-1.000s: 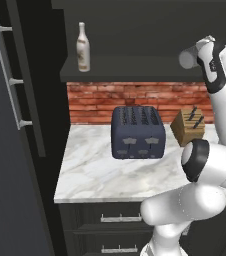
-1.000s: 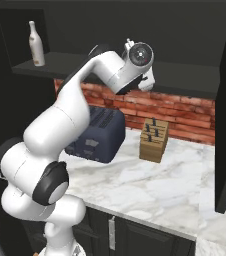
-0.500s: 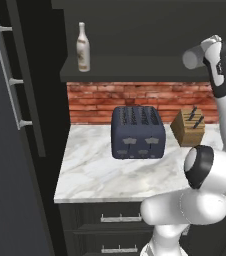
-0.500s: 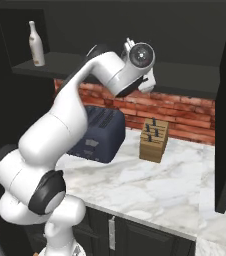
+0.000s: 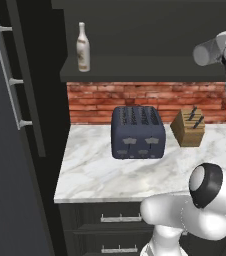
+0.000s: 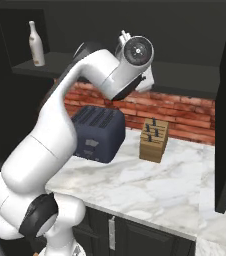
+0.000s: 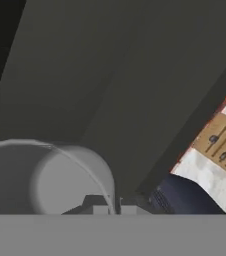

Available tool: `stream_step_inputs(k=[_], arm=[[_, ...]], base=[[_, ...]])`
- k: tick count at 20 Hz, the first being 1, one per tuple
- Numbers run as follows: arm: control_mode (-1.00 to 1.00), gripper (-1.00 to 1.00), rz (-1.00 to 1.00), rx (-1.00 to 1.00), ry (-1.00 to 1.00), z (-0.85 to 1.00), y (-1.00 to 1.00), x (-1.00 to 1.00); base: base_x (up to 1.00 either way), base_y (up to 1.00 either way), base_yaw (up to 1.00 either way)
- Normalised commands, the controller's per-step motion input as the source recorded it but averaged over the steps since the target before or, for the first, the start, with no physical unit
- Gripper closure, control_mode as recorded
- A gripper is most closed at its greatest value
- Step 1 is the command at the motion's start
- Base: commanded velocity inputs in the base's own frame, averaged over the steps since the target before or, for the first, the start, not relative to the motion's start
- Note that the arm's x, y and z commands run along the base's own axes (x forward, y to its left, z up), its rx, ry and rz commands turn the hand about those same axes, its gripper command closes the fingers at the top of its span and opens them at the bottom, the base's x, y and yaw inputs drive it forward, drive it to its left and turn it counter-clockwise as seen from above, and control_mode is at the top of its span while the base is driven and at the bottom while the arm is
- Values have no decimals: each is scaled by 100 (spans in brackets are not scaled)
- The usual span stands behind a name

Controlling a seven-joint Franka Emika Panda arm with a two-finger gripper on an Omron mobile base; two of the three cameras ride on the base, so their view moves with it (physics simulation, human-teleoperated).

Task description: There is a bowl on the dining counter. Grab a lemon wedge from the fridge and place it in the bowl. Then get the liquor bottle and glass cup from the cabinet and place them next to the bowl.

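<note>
Cup is sitting at the gripper, its rim apparently pinched between the closed fingertips, though that corner of the hand view is blurry. From the left base view the cup is hanging up by the cabinet shelf. Bottle is standing upright on that shelf, well apart. Below, toaster and knife block are resting on the counter.

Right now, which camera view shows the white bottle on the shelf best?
The left base view: the bottle stands whole and close on the dark shelf, above the toaster. The right base view shows it smaller, far left.
</note>
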Motion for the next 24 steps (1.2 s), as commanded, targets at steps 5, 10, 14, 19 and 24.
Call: stream_step_inputs(k=[5,10,14,19,24], arm=[[-100,100,20,-2,15,17,32,-100],[-100,100,35,-12,20,0,64,-100],[-100,100,34,-17,18,0,78,-93],[-100,100,29,-23,17,-9,72,-55],[-100,100,21,-25,11,-30,52,-3]], base=[[0,0,0],[0,0,0],[0,0,0],[0,0,0],[0,0,0]])
